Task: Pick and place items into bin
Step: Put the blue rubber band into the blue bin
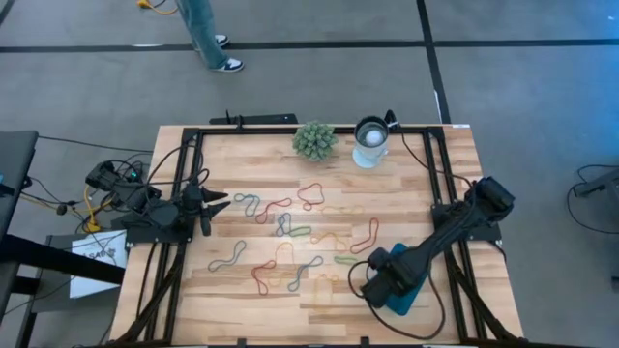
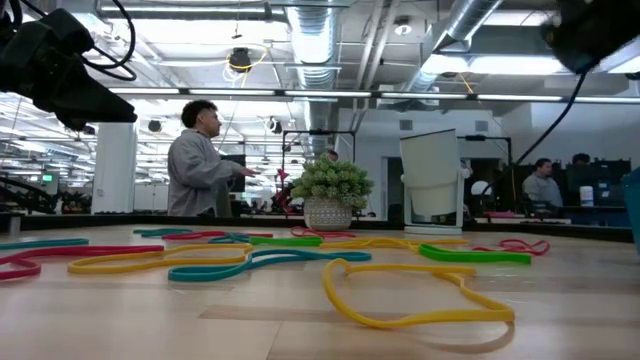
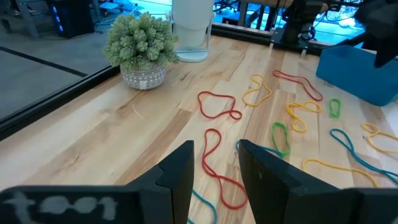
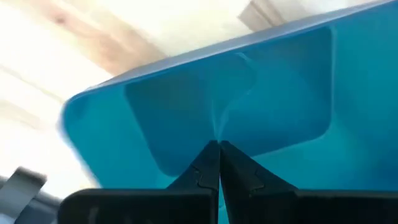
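- The left gripper (image 1: 224, 202) is held at the bench's (image 1: 242, 164) left side, fingers (image 3: 180, 171) parted, empty.
- Rubber bands (image 1: 282, 230) are scattered mid-bench.
- The right gripper (image 4: 218, 144) is positioned over the teal bin (image 4: 186, 106) at the right front, fingers closed on a thin teal rubber band.

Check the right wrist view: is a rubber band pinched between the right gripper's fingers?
Yes. The right gripper is shut with a thin teal band between its fingertips, above the bare teal bin.

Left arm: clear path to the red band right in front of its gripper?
Probably yes. The left gripper is open above bare wood, with the red band lying flat just ahead between its fingers. Nothing stands between them; the plant sits well off to the side.
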### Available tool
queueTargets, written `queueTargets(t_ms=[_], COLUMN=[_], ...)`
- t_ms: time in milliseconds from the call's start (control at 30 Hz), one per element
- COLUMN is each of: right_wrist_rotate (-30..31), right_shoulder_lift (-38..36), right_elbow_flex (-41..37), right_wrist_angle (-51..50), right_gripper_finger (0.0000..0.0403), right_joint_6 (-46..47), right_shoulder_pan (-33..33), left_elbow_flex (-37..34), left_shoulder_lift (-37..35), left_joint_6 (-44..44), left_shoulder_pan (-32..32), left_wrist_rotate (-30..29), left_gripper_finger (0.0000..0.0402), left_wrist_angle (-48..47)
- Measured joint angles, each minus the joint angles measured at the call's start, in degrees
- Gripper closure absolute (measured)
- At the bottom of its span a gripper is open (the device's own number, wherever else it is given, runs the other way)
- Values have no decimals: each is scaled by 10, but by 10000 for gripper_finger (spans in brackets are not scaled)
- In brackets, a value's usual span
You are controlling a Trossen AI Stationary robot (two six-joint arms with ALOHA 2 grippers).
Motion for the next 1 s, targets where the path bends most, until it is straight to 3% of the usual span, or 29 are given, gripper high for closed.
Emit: queueTargets(t_ms=[533,1000], right_wrist_rotate=[-31,-31], right_shoulder_lift=[0,0], right_elbow_flex=[-58,-58], right_wrist_angle=[52,51], right_gripper_finger=[403,403], right_joint_6=[66,205], right_shoulder_pan=[-12,-14], left_elbow_flex=[0,0], left_shoulder_lift=[0,0], left_joint_6=[0,0], left_shoulder_pan=[0,0], left_wrist_rotate=[0,0], left_gripper_finger=[285,285], left_wrist_angle=[0,0])
